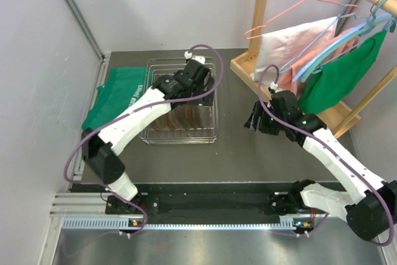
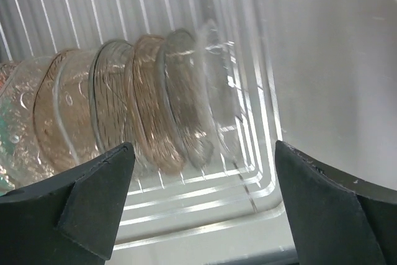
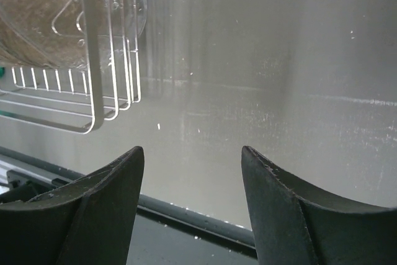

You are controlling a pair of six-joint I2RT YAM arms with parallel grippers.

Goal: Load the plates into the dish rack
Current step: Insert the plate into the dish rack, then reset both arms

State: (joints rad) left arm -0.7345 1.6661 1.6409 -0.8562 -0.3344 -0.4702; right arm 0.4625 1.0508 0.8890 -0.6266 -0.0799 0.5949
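My left fingers (image 2: 93, 203) stand wide apart with nothing between them. Through the gap I look down on the plates (image 2: 149, 103), a row of textured glass discs standing on edge, each leaning on the next, tinted brown through the middle of the row and clearer toward the ends. The plate at the right end of the row is clear and blurred in this view, so I cannot tell whether it touches its neighbour. All of them sit inside the dish rack (image 2: 205, 215), whose wire rim curves round just below the row, with thin parallel bars running away behind it.

My right fingers (image 3: 93, 215) are also parted, moderately wide, and hold nothing. They hang over the bare grey tabletop (image 3: 279, 91). A corner of the rack shows at the upper left of the right wrist view, with brown plates behind its wires.

From above, the left arm reaches forward so that its wrist is over the far right part of the rack, and the brown row lies in the near half. The right arm's wrist hovers to the right of the rack, well apart from it and near the base of a wooden clothes stand (image 1: 260, 29). Hangers on the stand carry a green garment (image 1: 344, 72) and pale pink ones. A folded green cloth (image 1: 118, 97) lies just beside the rack's left side.
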